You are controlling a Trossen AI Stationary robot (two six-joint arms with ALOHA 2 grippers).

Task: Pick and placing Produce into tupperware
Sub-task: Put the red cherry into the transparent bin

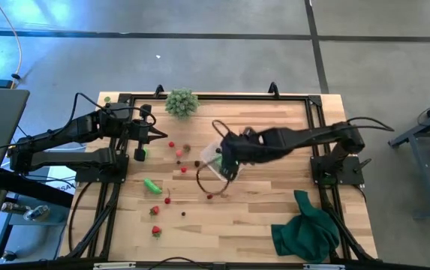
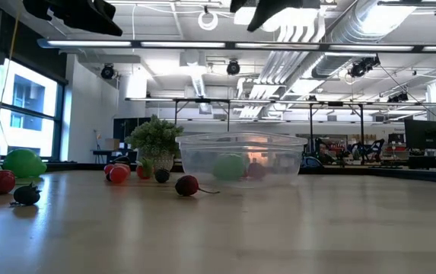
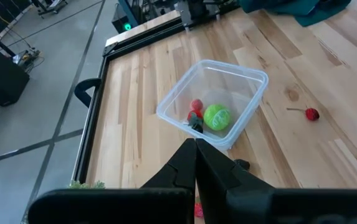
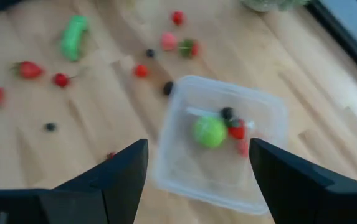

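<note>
Item 1: my right gripper (image 4: 197, 180), hovering above the tupperware (image 4: 225, 146), fingers spread wide, nothing between them.

Item 2: tupperware, mid-table, upright. Contents: green ball (image 4: 210, 132), red berry (image 4: 237, 130), dark piece (image 4: 227, 113).

Item 3: loose produce just beyond the tub: dark berry (image 4: 168, 88) beside its wall, red berry (image 4: 141, 70), strawberries (image 4: 28, 69), green oblong (image 4: 73, 37), more farther toward the left side.

Item 4: my left gripper (image 3: 196, 152), fingers pressed together, empty, held high near the table's left edge, waiting.

Item 5: pale green clump (image 1: 181, 102) at the far rim; green cloth (image 1: 305, 229) at the near right corner.

Step, by my judgement: between a drop-off and the next pick. Next move needs a swing over to the closest berry, then a descent w/ fingers spread.

Room: open wood around the scatter; tub wall close to the dark berry; black frame rails (image 1: 117, 150) bound both sides.
</note>
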